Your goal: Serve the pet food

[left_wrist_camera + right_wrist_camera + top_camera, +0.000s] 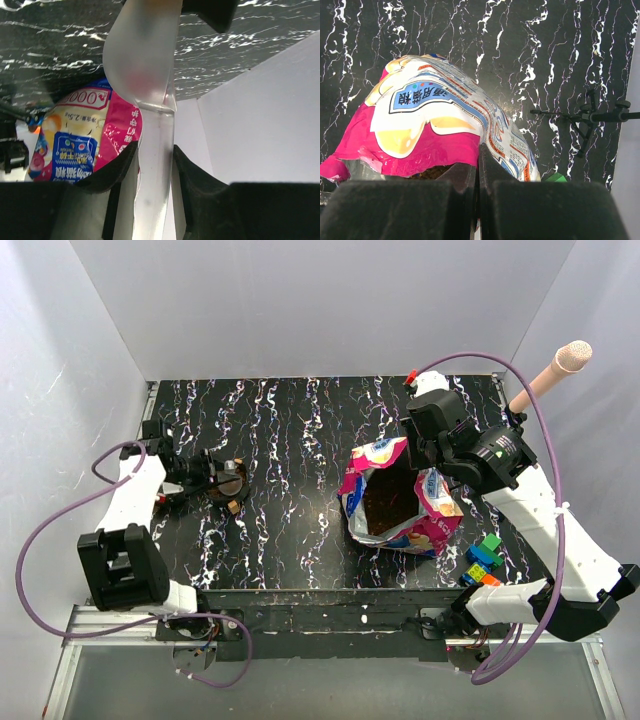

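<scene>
The bag (440, 508) of kibble (388, 498) is pinched by the right pincer (479, 155); left of it, a scoop (145, 65) is gripped by the left pincer (154, 157).

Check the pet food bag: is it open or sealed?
Open. From above, the bag gapes, showing brown kibble inside; the right tool pinches its rim.

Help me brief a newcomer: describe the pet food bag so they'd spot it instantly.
On the black marbled table, look right of centre, where the right gripper pinches a crumpled bag by its rim. It gapes open on brown kibble, and its glossy pink-and-blue print sets it apart from the small plain toy blocks nearer the front right corner.
</scene>
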